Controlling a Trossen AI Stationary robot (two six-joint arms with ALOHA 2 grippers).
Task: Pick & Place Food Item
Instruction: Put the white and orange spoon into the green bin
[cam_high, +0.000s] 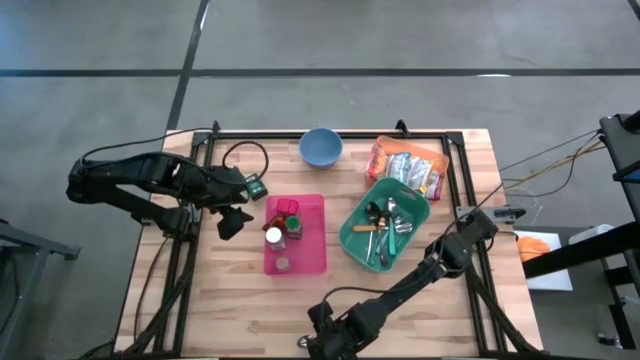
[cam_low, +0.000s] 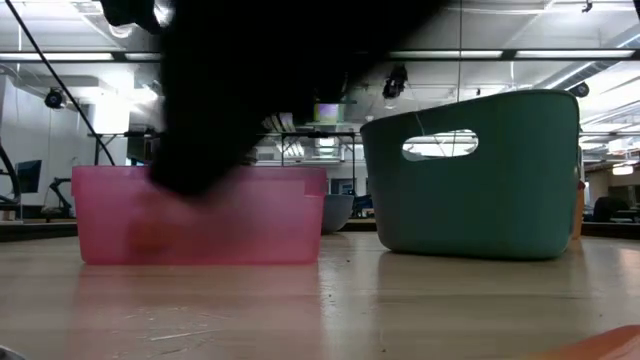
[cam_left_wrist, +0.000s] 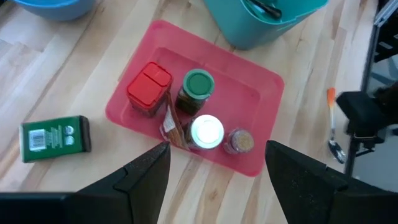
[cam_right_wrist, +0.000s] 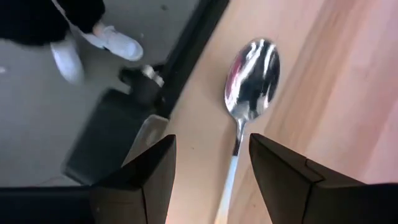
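Observation:
A pink tray at the table's middle holds a red-lidded jar, a green-lidded jar, a white-lidded jar and a small spice jar. A green tin lies flat on the wood left of the tray. Snack packets lie at the far right. My left gripper hangs open over the wood left of the tray. My right gripper is open at the table's near edge. It stands just above a metal spoon, whose handle runs between the fingers without touching them.
A teal bin full of cutlery stands right of the tray, and a blue bowl sits at the far edge. The black frame rail runs along the table's right edge. A person's white shoes show on the floor beyond the table's near edge.

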